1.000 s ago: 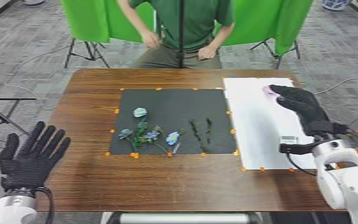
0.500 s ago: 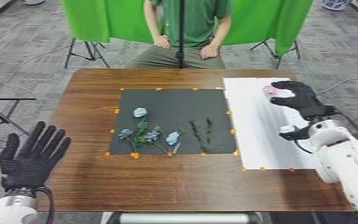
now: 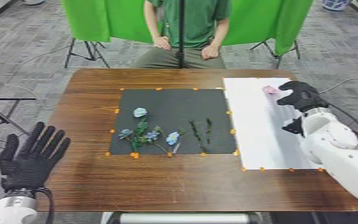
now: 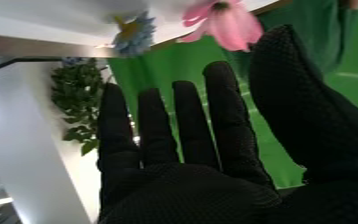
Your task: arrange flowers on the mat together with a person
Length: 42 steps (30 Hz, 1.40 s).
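In the head view, the right hand is over the white sheet's right edge, beside a pink flower and apart from it. Seen from the right wrist, the same hand has straight fingers with nothing held; beyond them are a pink flower, a blue flower and green leaves. On the dark mat lie a pale blue flower, more blue flowers with green stems, and two thin green sprigs. The left hand is open at the table's left side.
A white sheet lies right of the dark mat, with orange markers along the edges of both. The brown table extends in front of them. Across the table a person's hands are beyond its far edge.
The right hand has drawn back to the right, away from the pink flower, which stays on the white sheet. The left hand has not moved. The person's hands have shifted slightly.
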Tool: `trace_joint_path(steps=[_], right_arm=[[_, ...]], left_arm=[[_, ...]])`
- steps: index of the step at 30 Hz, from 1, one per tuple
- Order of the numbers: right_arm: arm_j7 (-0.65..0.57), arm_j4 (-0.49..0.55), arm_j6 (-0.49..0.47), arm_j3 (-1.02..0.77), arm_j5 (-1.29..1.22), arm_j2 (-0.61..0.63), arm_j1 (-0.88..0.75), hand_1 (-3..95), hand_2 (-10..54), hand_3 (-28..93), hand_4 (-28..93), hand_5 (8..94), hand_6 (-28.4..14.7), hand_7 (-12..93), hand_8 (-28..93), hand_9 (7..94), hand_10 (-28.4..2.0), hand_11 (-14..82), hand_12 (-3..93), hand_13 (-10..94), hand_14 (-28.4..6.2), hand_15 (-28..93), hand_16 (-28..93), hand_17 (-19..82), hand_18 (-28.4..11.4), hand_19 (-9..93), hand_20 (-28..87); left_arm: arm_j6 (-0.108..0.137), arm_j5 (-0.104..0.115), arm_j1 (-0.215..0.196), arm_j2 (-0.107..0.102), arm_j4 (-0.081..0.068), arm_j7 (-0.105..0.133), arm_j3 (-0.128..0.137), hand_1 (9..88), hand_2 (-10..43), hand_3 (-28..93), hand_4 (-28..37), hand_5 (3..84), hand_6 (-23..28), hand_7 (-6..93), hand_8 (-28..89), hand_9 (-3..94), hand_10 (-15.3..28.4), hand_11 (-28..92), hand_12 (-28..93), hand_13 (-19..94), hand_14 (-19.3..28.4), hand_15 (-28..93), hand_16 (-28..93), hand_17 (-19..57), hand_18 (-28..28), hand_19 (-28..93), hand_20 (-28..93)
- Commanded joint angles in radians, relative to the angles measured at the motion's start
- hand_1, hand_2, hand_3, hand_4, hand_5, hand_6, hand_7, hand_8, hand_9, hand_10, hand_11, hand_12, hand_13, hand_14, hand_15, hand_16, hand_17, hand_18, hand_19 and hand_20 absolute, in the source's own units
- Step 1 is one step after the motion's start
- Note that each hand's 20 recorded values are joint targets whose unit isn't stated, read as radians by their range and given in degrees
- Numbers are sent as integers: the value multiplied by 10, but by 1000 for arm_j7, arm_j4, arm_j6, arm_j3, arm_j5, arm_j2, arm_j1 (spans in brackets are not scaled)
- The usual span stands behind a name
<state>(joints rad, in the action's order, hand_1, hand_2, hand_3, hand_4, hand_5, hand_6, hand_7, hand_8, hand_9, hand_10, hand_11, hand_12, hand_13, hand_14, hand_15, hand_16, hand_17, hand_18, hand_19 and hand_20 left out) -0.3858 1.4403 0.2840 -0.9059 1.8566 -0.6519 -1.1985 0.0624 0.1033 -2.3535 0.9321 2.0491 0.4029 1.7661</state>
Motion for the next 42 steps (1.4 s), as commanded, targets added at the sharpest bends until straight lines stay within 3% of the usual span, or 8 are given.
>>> trace_joint_path(steps=[1, 8, 11, 13, 17, 22, 31, 42], right_arm=[[-88, -9, -184, -41, -12, -13, 37, 480, -95, 773, -282, 426, 3, 222, -158, 381, -91, 57, 96, 334, -98, 119, 85, 215, -140, 291, 233], [-92, -6, -353, -74, 32, -44, 2, 559, -95, 740, -282, 513, 50, 234, -168, 469, -82, 69, 108, 470, -80, 169, 142, 259, -155, 468, 271], [-76, -2, -310, -62, 52, -44, -19, 596, -95, 717, -282, 564, 52, 234, -164, 535, -85, 97, 136, 560, -61, 189, 199, 291, -134, 507, 287], [-61, 3, -275, -50, 70, -41, -29, 635, -95, 656, -283, 594, 50, 243, -161, 583, -84, 135, 160, 611, -39, 170, 325, 319, -119, 523, 309], [-41, 9, -196, -36, 73, -35, -53, 673, -95, 608, -282, 617, 37, 316, -56, 660, -74, 129, 255, 662, -17, 181, 401, 351, -102, 544, 366], [-2, 89, -106, -66, 58, -12, -90, 692, -95, 618, -282, 624, 28, 374, -45, 719, -68, 63, 346, 689, -9, 203, 419, 322, -80, 772, 180], [112, 339, -71, -95, -7, -24, -120, 691, -95, 623, -282, 621, 25, 361, -47, 710, -73, 62, 340, 684, -13, 198, 415, 318, -72, 798, 136], [210, 312, -172, 141, -30, -142, 22, 685, -95, 623, -277, 621, 22, 353, -48, 702, -76, 73, 326, 681, -14, 194, 412, 322, -71, 775, 148]], left_arm=[[-3, -7, -11, 10, -1, -1, -5, 253, 108, 691, -283, 445, 70, 77, -82, 407, 140, 149, 87, 309, 166, 326, -66, -31, 142, 318, 137], [-2, -6, -2, 8, -5, -8, -4, 254, 109, 689, -283, 445, 69, 77, -82, 407, 139, 149, 86, 309, 167, 339, -64, -32, 142, 321, 139], [-4, -7, 1, 6, -5, -16, -4, 254, 109, 690, -283, 445, 69, 77, -82, 407, 139, 148, 86, 309, 168, 340, -65, -32, 142, 321, 139], [-3, -5, 2, 7, -6, -19, -6, 254, 109, 690, -283, 445, 70, 77, -82, 407, 139, 149, 86, 309, 168, 341, -66, -32, 142, 322, 139], [-1, -5, 9, 6, -10, -26, -8, 254, 110, 690, -283, 446, 70, 77, -82, 407, 139, 148, 86, 309, 168, 342, -67, -32, 142, 322, 139], [-4, -7, 15, 2, -12, -29, -7, 255, 110, 689, -283, 446, 69, 77, -82, 407, 139, 148, 86, 309, 168, 342, -68, -32, 142, 321, 139], [1, -5, 10, 4, -11, -29, -7, 255, 111, 689, -283, 447, 70, 78, -82, 406, 139, 147, 86, 308, 168, 342, -68, -32, 142, 322, 139], [16, -3, 13, 6, -10, -32, -11, 254, 110, 691, -283, 448, 71, 77, -82, 407, 140, 149, 87, 307, 168, 344, -67, -32, 142, 322, 140]])
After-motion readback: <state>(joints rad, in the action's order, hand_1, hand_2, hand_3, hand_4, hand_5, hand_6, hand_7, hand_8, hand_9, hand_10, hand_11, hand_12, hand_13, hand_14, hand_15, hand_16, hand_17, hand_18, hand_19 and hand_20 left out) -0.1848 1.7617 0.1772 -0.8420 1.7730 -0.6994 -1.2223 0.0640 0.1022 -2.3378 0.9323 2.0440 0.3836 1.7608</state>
